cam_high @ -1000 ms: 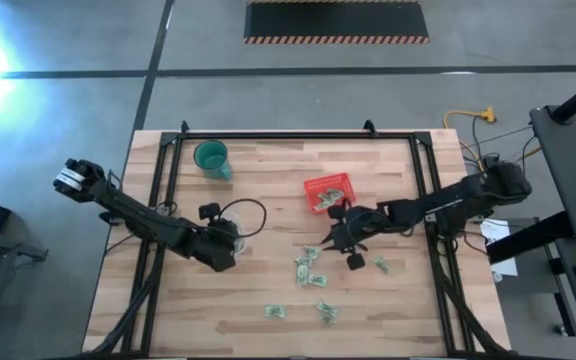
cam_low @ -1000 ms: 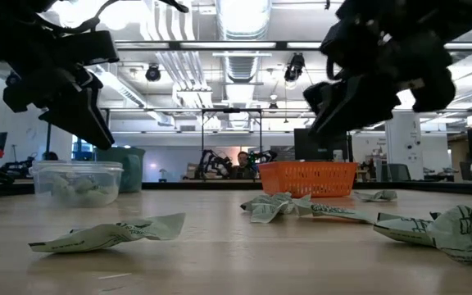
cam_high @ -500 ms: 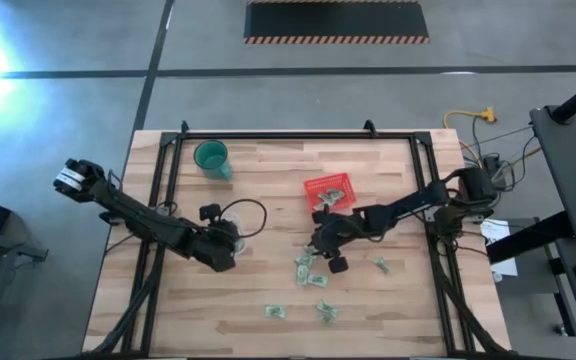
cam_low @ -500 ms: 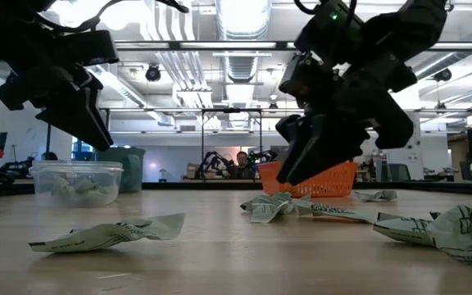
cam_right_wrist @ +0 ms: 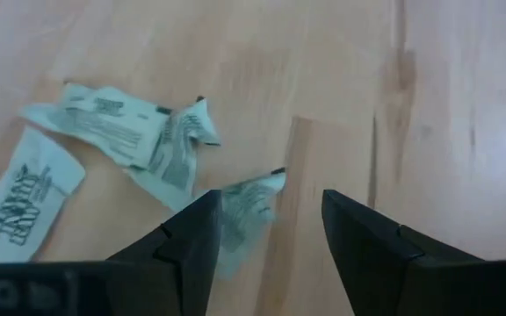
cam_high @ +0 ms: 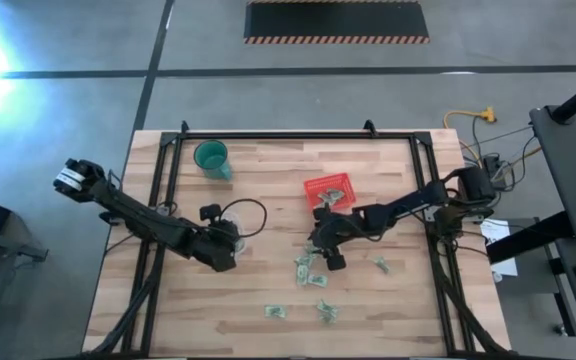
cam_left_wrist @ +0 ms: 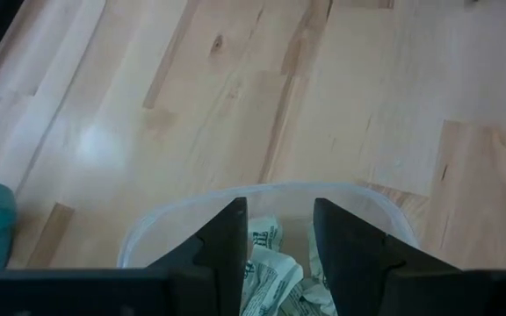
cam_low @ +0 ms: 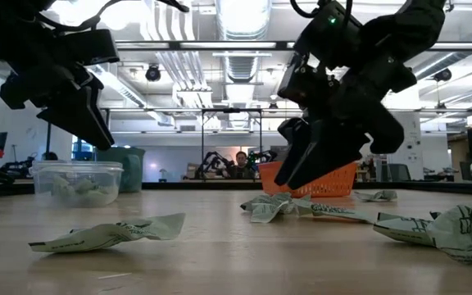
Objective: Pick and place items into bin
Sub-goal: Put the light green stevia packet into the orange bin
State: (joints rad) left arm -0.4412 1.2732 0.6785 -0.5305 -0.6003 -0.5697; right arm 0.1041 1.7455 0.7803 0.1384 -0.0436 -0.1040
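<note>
Clearly the crumpled paper packets (cam_right_wrist: 161, 145) are light, thin and limp; they lie scattered on the counter (cam_high: 268, 200) below the red basket (cam_high: 328, 191). Right claw (cam_right_wrist: 266, 233) hovers empty, fingers parted, over 1 packet's raised crease, likely the best hold.

Table (cam_high: 268, 300): pale, smooth, faintly glossy wood planks. Items (cam_right_wrist: 139, 140): crumpled printed paper. Bin (cam_high: 328, 190): red plastic. Clear tub (cam_left_wrist: 262, 206): translucent plastic.
</note>
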